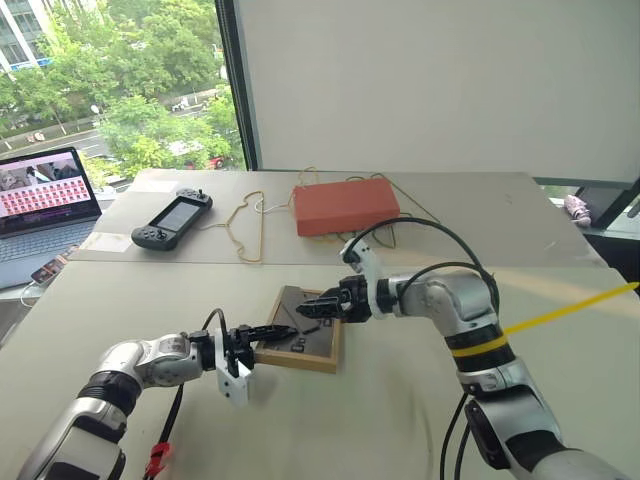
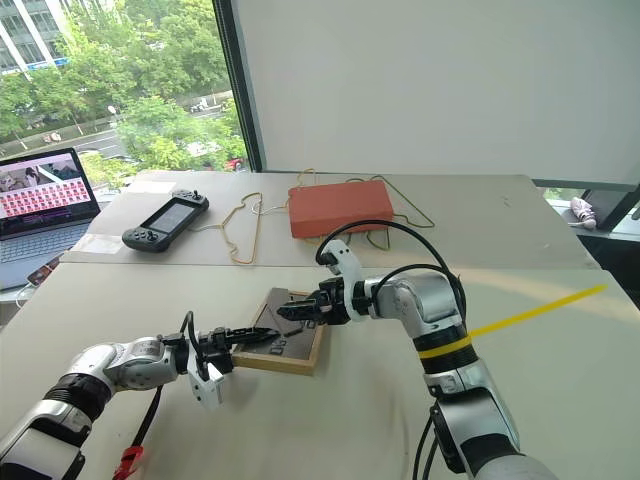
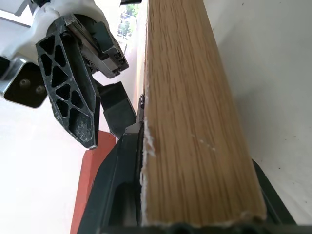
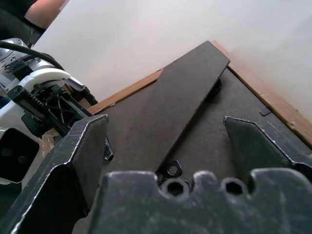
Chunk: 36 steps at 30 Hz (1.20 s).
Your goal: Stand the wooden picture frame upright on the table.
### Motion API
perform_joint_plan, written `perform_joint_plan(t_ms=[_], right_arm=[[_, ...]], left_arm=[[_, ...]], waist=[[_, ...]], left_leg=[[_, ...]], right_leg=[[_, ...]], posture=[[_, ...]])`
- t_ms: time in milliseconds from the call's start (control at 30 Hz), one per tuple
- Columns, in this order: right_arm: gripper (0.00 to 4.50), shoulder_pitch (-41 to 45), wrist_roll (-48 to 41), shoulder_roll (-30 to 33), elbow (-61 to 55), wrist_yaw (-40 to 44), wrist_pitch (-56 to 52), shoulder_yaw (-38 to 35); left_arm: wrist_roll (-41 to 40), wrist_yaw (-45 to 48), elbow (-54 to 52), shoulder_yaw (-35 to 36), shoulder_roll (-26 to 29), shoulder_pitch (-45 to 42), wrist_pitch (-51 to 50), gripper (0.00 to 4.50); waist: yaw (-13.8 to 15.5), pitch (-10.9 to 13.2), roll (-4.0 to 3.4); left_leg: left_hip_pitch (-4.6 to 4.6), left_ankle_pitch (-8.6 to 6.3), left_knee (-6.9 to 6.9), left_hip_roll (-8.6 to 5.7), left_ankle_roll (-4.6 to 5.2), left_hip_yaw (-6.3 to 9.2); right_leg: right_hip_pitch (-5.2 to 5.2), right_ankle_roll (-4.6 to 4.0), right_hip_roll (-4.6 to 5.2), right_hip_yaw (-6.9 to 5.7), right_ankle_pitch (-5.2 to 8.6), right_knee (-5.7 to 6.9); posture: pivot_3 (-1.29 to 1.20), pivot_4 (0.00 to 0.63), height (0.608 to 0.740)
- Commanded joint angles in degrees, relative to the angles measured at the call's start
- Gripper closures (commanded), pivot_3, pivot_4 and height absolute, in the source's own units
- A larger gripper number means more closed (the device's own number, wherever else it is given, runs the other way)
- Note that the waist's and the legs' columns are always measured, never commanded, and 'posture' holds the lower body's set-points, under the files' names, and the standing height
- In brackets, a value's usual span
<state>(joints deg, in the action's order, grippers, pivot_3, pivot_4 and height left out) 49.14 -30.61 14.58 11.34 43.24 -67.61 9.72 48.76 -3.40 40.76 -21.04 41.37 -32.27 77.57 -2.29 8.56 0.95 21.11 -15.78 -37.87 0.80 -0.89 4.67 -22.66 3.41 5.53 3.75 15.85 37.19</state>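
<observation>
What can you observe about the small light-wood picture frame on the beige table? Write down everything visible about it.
The small rectangular light-wood picture frame lies face down on the beige table, its dark grey back panel up. A long dark fold-out stand is lifted slightly off the panel. The wood is pale with visible grain and chipped at one corner. The left gripper is clamped on its near-left edge; the right gripper hovers open above the back.
</observation>
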Motion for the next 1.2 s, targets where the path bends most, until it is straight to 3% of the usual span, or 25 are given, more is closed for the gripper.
perform_joint_plan(t_ms=[33,233,500,1000,1167,1200], right_arm=[[0.03,1.3,-2.6,-3.5,0.1,2.4,-0.7,0.4],[0.03,2.8,-6.3,-7.0,-3.3,1.5,-2.6,-4.3],[0.03,2.0,-8.1,-3.2,-10.7,0.7,-4.5,-5.9],[0.03,-4.9,-5.5,8.6,-10.3,0.5,-2.8,-6.7],[0.03,-6.4,-5.8,13.4,-15.6,0.8,-1.4,-8.9],[0.03,-8.3,-4.7,16.3,-20.0,2.8,3.3,-9.3]], left_arm=[[2.9,0.7,0.7,-3.4,0.1,1.5,-0.4,3.27],[2.7,0.4,0.7,-3.9,0.2,1.6,-0.8,3.27],[1.9,0.8,0.4,-4.3,0.2,2.1,-1.2,3.27],[0.4,1.1,0.6,-5.3,0.2,1.8,-2.1,3.27],[-0.1,1.4,0.5,-5.5,0.4,2.1,-2.0,3.27],[-0.4,1.6,0.5,-5.5,0.5,2.1,-2.0,3.27]], waist=[[-0.1,0.0,-0.02],[0.0,0.0,-0.02],[-0.3,0.0,-0.02],[-0.8,0.0,-0.02],[-0.6,0.0,-0.02],[-0.6,0.0,-0.02]], left_leg=[[0.0,0.0,0.0,0.0,0.0,0.0],[0.02,0.0,0.0,0.0,-0.01,0.01],[0.57,0.15,0.0,-0.06,-0.26,0.02],[0.57,0.19,-0.02,-0.05,-0.32,-0.04],[0.44,0.23,-0.02,-0.05,-0.38,-0.04],[0.44,0.22,-0.02,-0.04,-0.37,-0.03]], right_leg=[[0.0,0.0,0.0,0.0,0.0,0.01],[-0.04,0.0,0.0,0.0,0.0,0.05],[-0.73,0.0,0.08,0.0,0.0,0.67],[-0.89,-0.01,0.08,0.01,0.0,0.76],[-0.77,-0.01,0.08,0.01,0.0,0.73],[-0.77,-0.01,0.07,0.01,0.0,0.74]], posture=[[0.0,0.15,0.74],[0.0,0.15,0.74],[0.0,0.15,0.74],[0.0,0.15,0.74],[0.0,0.15,0.74],[0.0,0.15,0.74]])
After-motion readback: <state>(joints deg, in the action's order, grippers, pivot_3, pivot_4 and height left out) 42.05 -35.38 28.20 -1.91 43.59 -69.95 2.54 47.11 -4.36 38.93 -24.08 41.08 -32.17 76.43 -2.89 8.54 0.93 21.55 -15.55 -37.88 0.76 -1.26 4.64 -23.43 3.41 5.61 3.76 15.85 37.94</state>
